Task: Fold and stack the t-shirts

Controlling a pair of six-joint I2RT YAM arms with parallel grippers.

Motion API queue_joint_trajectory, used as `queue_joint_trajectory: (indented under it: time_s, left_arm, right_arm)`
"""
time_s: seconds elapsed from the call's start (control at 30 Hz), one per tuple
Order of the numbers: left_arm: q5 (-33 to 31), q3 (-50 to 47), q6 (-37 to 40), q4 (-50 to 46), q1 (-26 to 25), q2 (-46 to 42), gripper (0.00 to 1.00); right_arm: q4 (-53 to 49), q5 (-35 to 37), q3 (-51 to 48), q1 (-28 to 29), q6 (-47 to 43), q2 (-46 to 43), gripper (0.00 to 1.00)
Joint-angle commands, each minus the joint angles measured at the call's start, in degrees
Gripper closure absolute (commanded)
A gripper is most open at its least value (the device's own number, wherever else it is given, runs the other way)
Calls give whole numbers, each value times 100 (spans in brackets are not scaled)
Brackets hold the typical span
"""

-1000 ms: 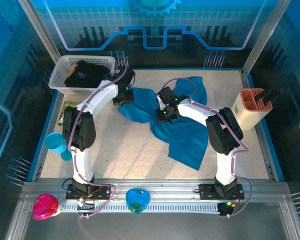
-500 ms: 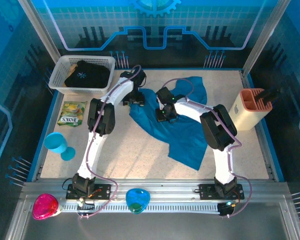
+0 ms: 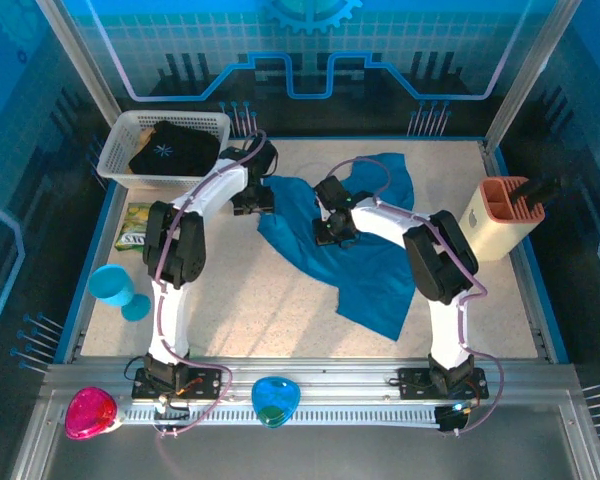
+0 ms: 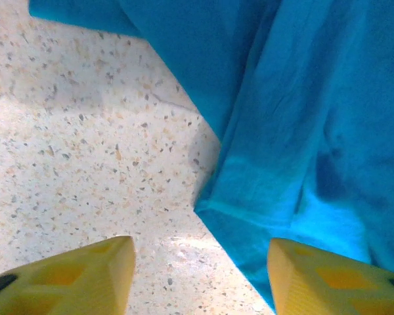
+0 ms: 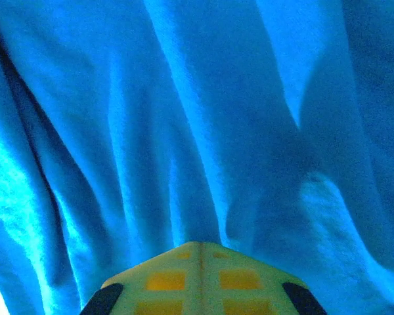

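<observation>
The teal-blue t-shirt [image 3: 365, 255] lies crumpled across the middle of the table, with one lobe toward the back right and one toward the front right. My left gripper [image 3: 252, 200] hovers open at its left edge. In the left wrist view a hemmed corner of the teal-blue t-shirt [image 4: 295, 131] reaches between the yellow fingers [image 4: 85, 279], over bare speckled table. My right gripper [image 3: 332, 235] sits on the shirt's middle, shut [image 5: 200, 248], and folds of the cloth [image 5: 184, 118] run into its tip. The black t-shirt [image 3: 170, 148] with the pale starburst lies in the white basket [image 3: 115, 165].
A light-blue cup [image 3: 115, 288] stands at the left edge, with a yellow-green snack packet [image 3: 138, 225] behind it. A beige holder [image 3: 500, 220] stands at the right. A pink object [image 3: 88, 412] and a blue one [image 3: 276, 398] rest on the front rail.
The shirt's left lobe has been shifted to the right and bunched. The left gripper went right with it, then drew back left, open. The right gripper has barely moved.
</observation>
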Motion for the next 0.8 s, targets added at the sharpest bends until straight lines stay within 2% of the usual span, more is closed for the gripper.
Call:
queue_joint_trajectory:
  time_s: [0.0, 0.17, 0.53, 0.7, 0.77]
  left_arm:
    - [597, -520, -258, 536, 70, -213, 47]
    - [907, -789, -534, 1053, 180, -107, 51]
    - [892, -773, -664, 1433, 246, 97, 52]
    - [932, -866, -667, 1488, 246, 185, 57]
    - [942, -917, -672, 1516, 246, 176, 63]
  right_arm:
    - [38, 57, -111, -32, 76, -269, 100]
    - [47, 50, -216, -27, 67, -343, 100]
    - [87, 56, -380, -33, 71, -414, 100]
    - [84, 54, -389, -27, 67, -414, 100]
    - [82, 52, -388, -31, 67, -414, 100]
